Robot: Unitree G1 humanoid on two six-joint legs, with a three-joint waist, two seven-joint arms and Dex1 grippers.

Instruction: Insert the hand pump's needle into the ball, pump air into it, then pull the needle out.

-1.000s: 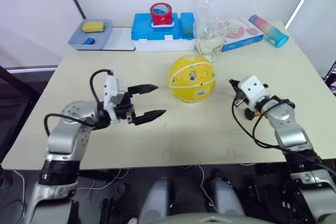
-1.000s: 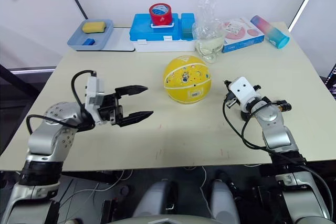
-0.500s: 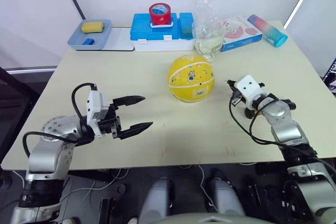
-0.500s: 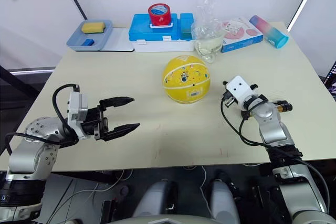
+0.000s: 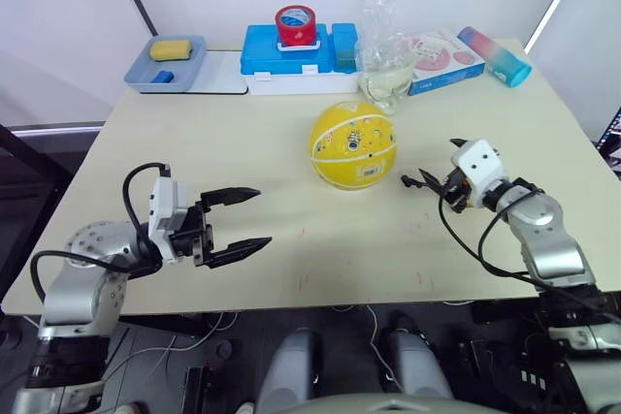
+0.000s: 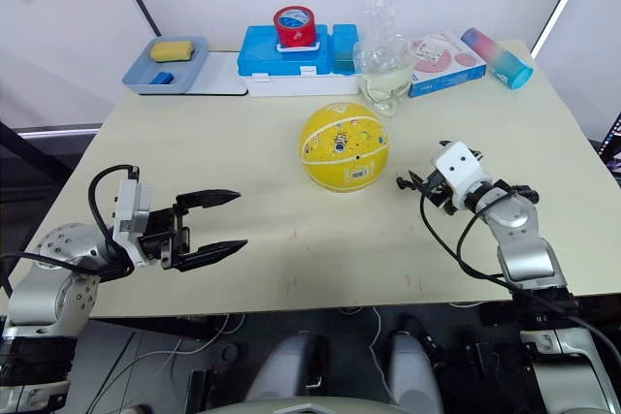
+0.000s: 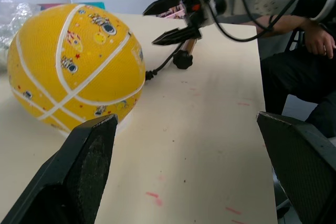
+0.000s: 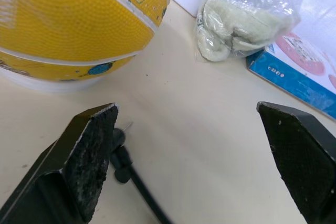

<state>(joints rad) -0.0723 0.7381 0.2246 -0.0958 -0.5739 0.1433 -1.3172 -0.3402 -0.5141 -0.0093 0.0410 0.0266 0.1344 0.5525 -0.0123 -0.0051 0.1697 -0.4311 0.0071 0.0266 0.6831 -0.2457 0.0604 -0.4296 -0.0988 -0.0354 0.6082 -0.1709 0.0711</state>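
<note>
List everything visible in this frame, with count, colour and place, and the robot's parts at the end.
ball: 1, yellow with white lines, table centre.
needle: 1, black fitting, on table by right gripper.
tape roll: 1, red, on blue box.
box: 1, blue, table back.
tray: 1, pale blue, back left, holding yellow sponge.
plastic bag: 1, clear, behind ball.
carton: 1, blue-pink, back right.
bottle: 1, pink-blue, lying back right.
left gripper: open, over near left.
right gripper: open, right of ball.
</note>
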